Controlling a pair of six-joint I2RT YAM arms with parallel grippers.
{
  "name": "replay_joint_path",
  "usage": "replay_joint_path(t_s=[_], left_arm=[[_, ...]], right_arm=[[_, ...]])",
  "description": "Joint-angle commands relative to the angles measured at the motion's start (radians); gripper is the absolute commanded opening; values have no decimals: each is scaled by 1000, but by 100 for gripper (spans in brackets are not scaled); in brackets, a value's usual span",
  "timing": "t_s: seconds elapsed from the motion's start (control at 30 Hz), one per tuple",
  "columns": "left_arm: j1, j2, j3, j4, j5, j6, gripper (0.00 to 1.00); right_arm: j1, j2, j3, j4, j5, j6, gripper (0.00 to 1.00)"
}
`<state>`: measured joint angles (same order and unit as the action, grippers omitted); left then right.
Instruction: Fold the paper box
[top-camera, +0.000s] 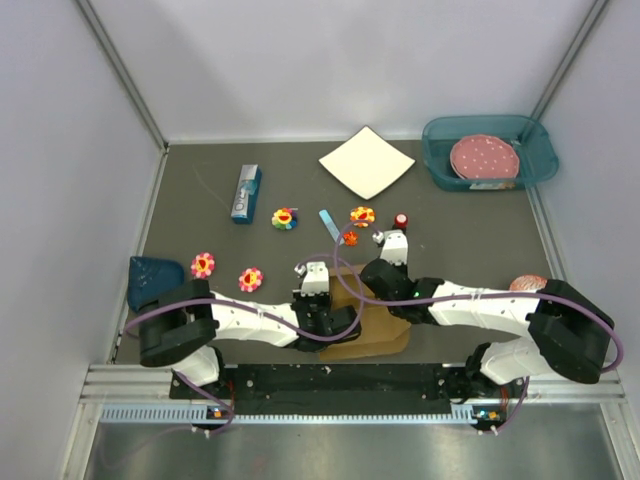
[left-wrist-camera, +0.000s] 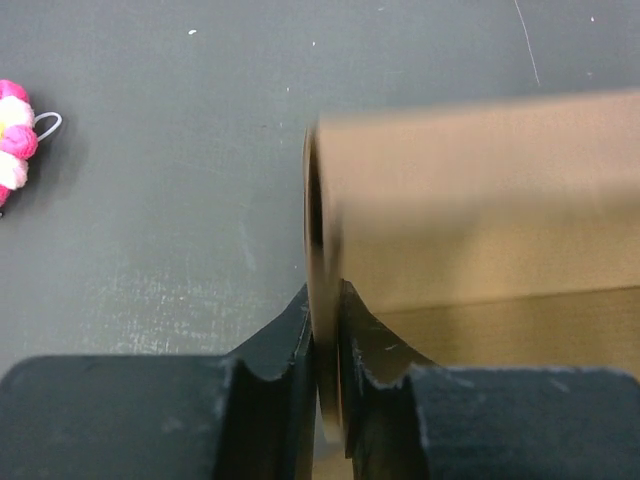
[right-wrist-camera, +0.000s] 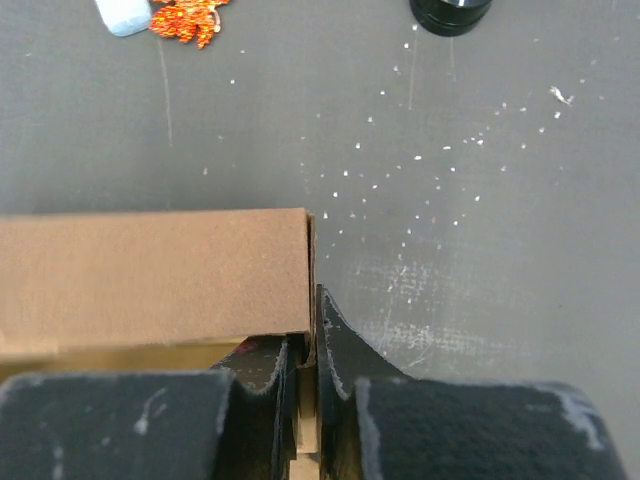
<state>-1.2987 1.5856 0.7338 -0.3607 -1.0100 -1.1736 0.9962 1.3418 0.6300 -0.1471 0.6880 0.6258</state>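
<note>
The left gripper (left-wrist-camera: 323, 300) has its jaws nearly together, pinching a thin upright wall of the paper box (left-wrist-camera: 480, 190), whose brown body runs off to their right. The right gripper (right-wrist-camera: 306, 325) is clamped on another box wall, with the cardboard stretching to its left. Farther out, a pink flower (left-wrist-camera: 12, 140) lies left of the left jaws, and an orange flower (right-wrist-camera: 185, 15) lies ahead-left of the right ones.
</note>
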Motion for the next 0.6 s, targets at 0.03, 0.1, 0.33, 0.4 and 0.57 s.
replay_joint_path(t_s=[0.03, 0.1, 0.33, 0.4, 0.57], left_arm=[[3, -59, -8, -24, 7, 25, 22], [6, -79, -34, 11, 4, 35, 31], [10, -148, -161, 195, 16, 89, 40], [10, -157, -178, 219, 10, 91, 38], [10, -153, -188, 249, -2, 97, 24]], right_arm=[[-19, -12, 4, -40, 10, 40, 0], [-18, -19, -1, -42, 1, 44, 0], [-10, -55, -24, -29, -10, 54, 0], [5, -64, -38, -19, -2, 54, 0], [25, -78, -61, -5, 5, 63, 0]])
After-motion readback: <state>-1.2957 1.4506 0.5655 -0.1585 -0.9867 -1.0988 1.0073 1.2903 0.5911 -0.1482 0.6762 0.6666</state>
